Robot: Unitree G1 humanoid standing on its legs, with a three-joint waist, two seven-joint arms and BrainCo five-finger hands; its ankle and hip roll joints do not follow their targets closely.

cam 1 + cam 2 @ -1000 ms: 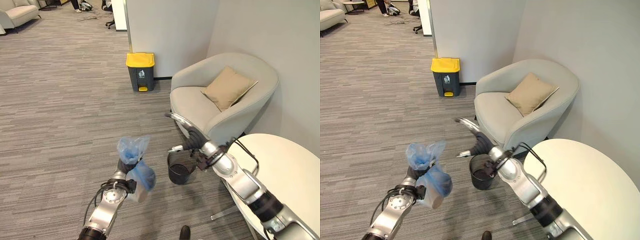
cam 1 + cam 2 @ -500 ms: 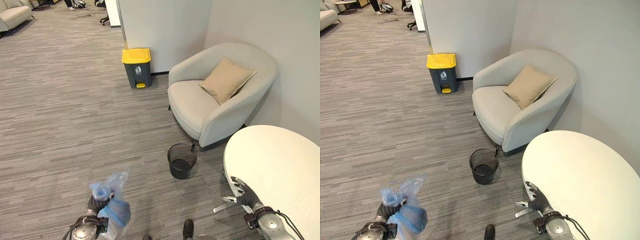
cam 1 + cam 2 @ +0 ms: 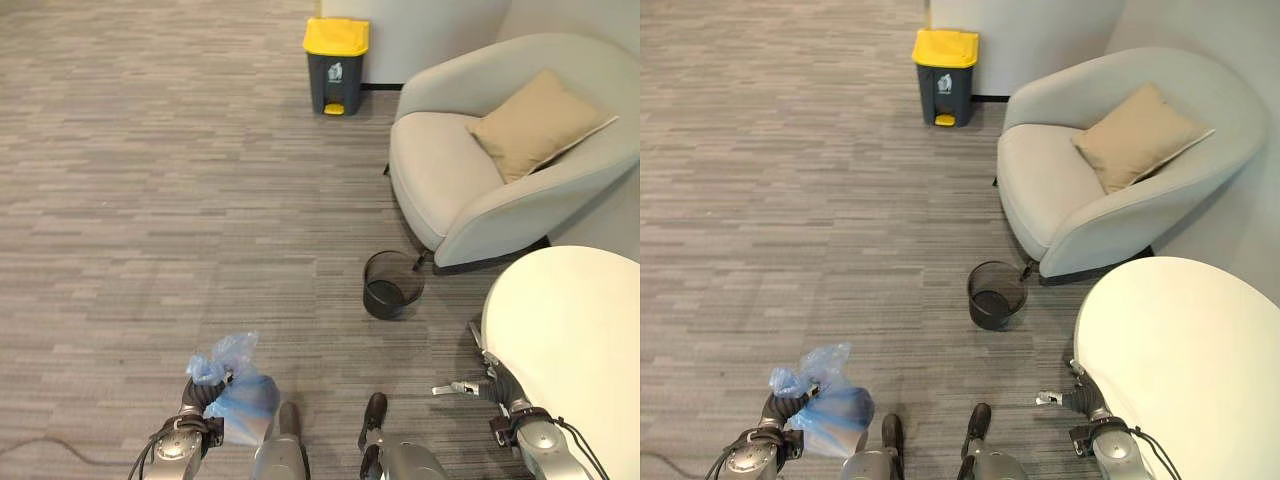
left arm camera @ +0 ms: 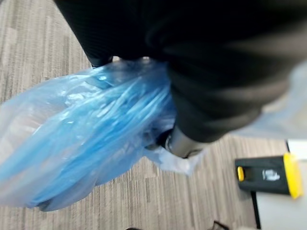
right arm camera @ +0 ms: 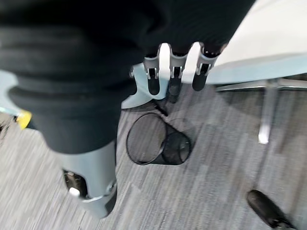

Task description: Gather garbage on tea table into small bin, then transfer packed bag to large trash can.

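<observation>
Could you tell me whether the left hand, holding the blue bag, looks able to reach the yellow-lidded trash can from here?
Probably not yet: the left hand holds the blue bag low, and the yellow-lidded trash can stands far off across open carpet.

even bright indoor light, soft shadows, wrist views blurred (close up)

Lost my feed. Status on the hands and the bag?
Left robot hand clutching blue bag. Right robot hand open, empty, beside tea table. Yellow-lidded trash can across open carpet.

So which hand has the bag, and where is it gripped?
The left hand holds the blue bag by its gathered neck. The right hand is open, holding nothing.
</observation>
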